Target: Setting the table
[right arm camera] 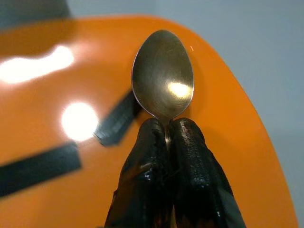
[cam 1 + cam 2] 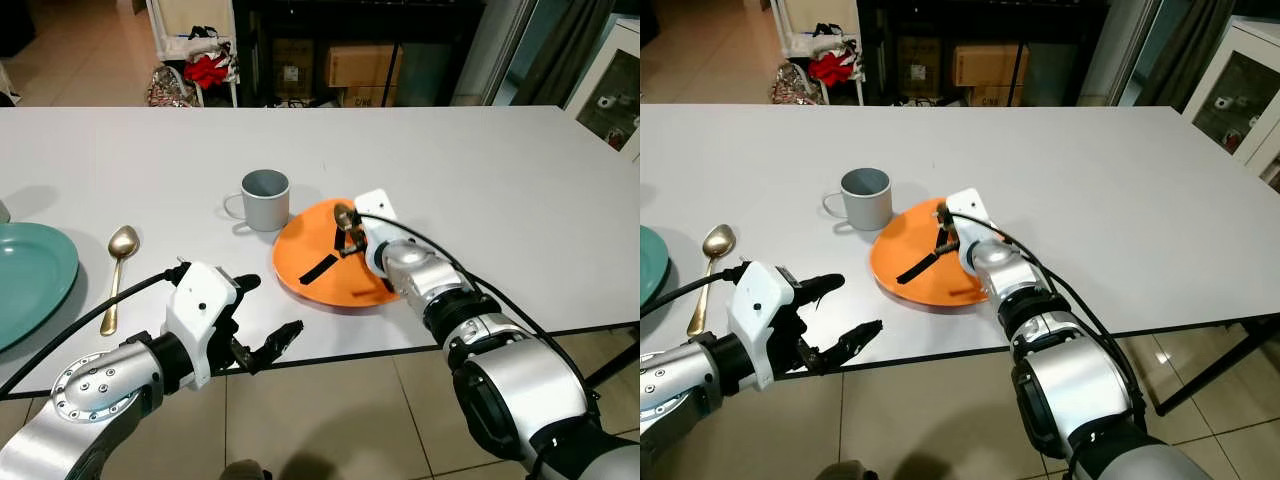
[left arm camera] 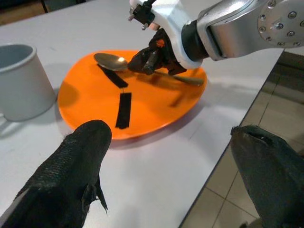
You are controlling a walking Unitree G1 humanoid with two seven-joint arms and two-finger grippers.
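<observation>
Rt gripper (image 1: 167,137) over orange plate (image 2: 310,240), fingers pressed together on the neck of a spoon (image 1: 163,73), pinching it just below the bowl. Spoon bowl faces up and points toward the far rim of the plate; handle runs back under the wrist, its end visible in lt wrist view near the plate's near edge. Can't tell whether the spoon is resting on the plate or lifted just clear of it. Likely reason for the grip so near the bowl: short lever, less swing while carrying.

Two black strips (image 3: 123,110) lie flat on the plate surface, one partly under the spoon; tape or marks, unclear which.

Plate sits near the desk (image 2: 480,170) front edge, about centre. Grey mug (image 2: 265,199) stands upright just beside the plate's far-left rim, handle to the robot's left. Looks like one place setting grouped together.

Second setting further left: teal plate (image 2: 30,280) at the frame edge, gold spoon (image 2: 118,272) lying on the desk beside it on its right, bowl away from the robot. Suggests the usual layout = spoon beside plate, so the held spoon prob. belongs on the desk next to the orange plate, not on it.

Lt gripper (image 2: 262,318) hovers at the desk's front edge, fingers spread wide, holding nothing, aimed toward the orange plate. Reads as idle or standing by.
</observation>
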